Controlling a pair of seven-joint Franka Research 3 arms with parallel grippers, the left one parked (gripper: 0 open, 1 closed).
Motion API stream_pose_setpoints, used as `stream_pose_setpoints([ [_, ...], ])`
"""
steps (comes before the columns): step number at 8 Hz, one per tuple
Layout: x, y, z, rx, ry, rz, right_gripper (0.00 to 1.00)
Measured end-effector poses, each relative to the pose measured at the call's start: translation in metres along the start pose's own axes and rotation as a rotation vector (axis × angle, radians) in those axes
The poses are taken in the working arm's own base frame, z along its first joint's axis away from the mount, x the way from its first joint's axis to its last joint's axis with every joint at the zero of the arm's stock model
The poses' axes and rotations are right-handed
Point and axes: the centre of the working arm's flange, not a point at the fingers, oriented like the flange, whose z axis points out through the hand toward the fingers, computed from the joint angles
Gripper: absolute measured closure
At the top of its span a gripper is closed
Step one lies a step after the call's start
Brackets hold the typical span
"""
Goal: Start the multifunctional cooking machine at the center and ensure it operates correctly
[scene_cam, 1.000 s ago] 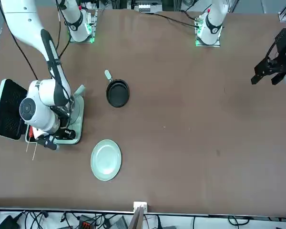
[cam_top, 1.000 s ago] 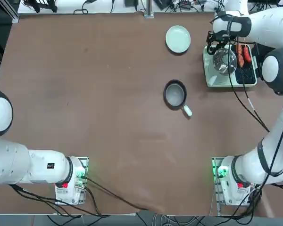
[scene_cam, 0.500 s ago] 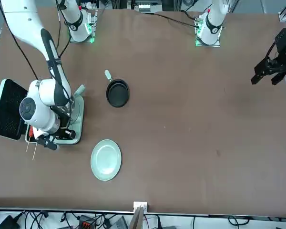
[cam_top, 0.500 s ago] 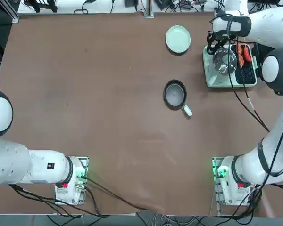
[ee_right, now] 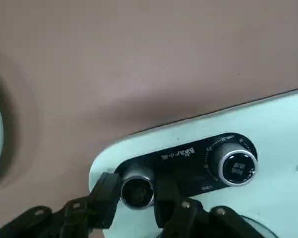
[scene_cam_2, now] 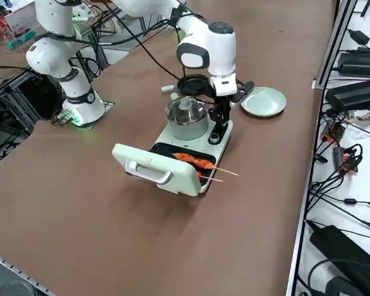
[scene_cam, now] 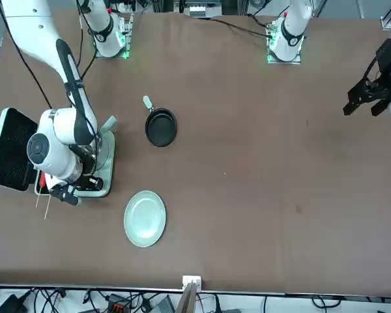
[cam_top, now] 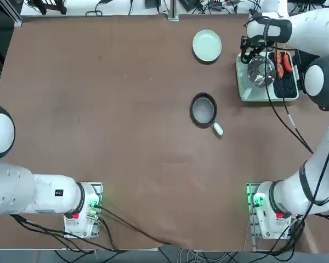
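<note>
The multifunctional cooking machine (cam_top: 252,92) is a pale mint-green appliance at the table's far right, not at the centre. It carries a shiny lidded pot (cam_top: 261,71) and a black grill plate with skewered sausages (cam_top: 283,63), and its hinged lid (scene_cam_2: 154,168) lies open. My right gripper (ee_right: 135,191) is at the control panel, shut on the left silver knob (ee_right: 137,184), one black finger on each side of it. The other dial (ee_right: 236,166) beside it is free. In the right side view the gripper (scene_cam_2: 219,128) reaches down at the machine's end by the pot (scene_cam_2: 186,117).
A small black frying pan (cam_top: 203,109) with a white handle sits near the table's middle. A round pale green plate (cam_top: 206,45) lies close to the machine's control end. The table's far edge and cables run just beyond the machine.
</note>
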Motion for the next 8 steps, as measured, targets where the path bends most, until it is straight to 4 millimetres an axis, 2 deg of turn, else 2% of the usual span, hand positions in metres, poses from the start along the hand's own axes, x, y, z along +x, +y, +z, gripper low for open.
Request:
stream_pose_setpoints([
  [8, -0.0003, -0.0021, -0.0003, -0.006, -0.01, -0.259, 0.59],
])
